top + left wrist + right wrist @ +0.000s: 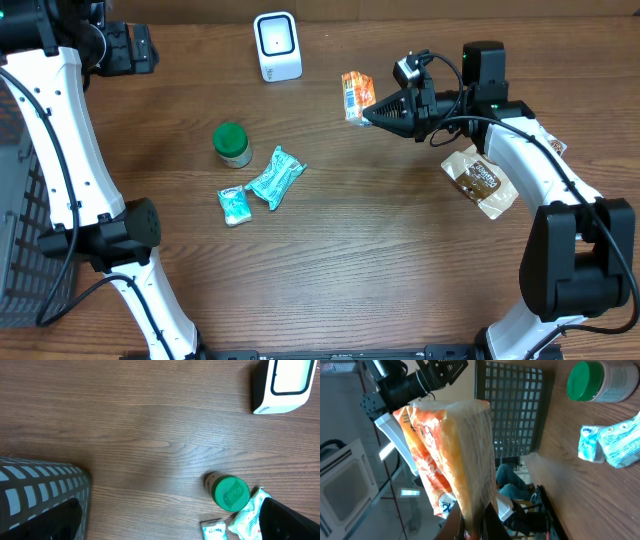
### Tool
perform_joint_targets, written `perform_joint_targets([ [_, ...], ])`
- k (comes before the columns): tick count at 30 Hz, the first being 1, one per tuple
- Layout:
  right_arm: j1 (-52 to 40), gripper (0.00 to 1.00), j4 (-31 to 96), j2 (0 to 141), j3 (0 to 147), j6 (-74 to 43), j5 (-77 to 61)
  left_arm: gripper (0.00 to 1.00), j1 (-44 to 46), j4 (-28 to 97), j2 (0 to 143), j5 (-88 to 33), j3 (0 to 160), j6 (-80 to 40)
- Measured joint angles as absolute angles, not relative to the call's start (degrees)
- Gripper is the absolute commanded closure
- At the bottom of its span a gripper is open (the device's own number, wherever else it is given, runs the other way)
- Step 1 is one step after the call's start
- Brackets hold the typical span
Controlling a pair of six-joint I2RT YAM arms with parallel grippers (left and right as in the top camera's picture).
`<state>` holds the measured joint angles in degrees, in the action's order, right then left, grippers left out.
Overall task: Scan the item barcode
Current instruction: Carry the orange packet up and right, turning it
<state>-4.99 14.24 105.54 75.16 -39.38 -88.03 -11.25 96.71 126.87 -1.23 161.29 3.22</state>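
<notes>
An orange snack packet [356, 94] hangs above the table, a little right of the white barcode scanner [277, 45] that stands at the back centre. My right gripper [373, 112] is shut on the packet's lower edge. In the right wrist view the packet [451, 445] rises upright from the pinching right gripper [474, 529], its crimped seam facing the camera. My left gripper [140, 47] hovers at the back left, open and holding nothing. In the left wrist view the left gripper [170, 532] has its dark fingers far apart at the bottom corners, and the scanner [282, 385] sits top right.
A green-lidded bottle [232, 143] stands left of centre, with two teal packets [275, 177] [234, 205] lying beside it. A brown packet [480, 180] lies under the right arm. A dark mesh basket [20, 230] lines the left edge.
</notes>
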Motion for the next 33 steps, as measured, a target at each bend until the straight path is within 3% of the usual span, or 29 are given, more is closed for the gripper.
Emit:
perform_joint_targets([
  [8,-4.95,0.96,8.12,105.54,75.16,-47.68,-88.03,0.0,-11.25,96.71,126.87,-1.23,161.29,3.22],
  [18,-4.97,0.96,8.54,105.54,75.16,-47.31,-86.76,0.0,-11.25,96.71,126.87,-1.23,161.29,3.22],
  [22,-4.97,0.96,16.08,105.54,75.2,-42.94,-82.39,0.0,-11.25,96.73,126.87,-1.23,161.29,3.22],
  [28,-5.04,0.96,34.83,105.56,75.0,-31.9,-64.9,0.0,-11.25,96.71,126.87,-1.21,161.29,3.22],
  [33,-5.74,0.96,37.98,105.56,74.96,-26.61,-53.87,0.0,-11.25,96.71,126.87,-1.23,161.29,3.22],
])
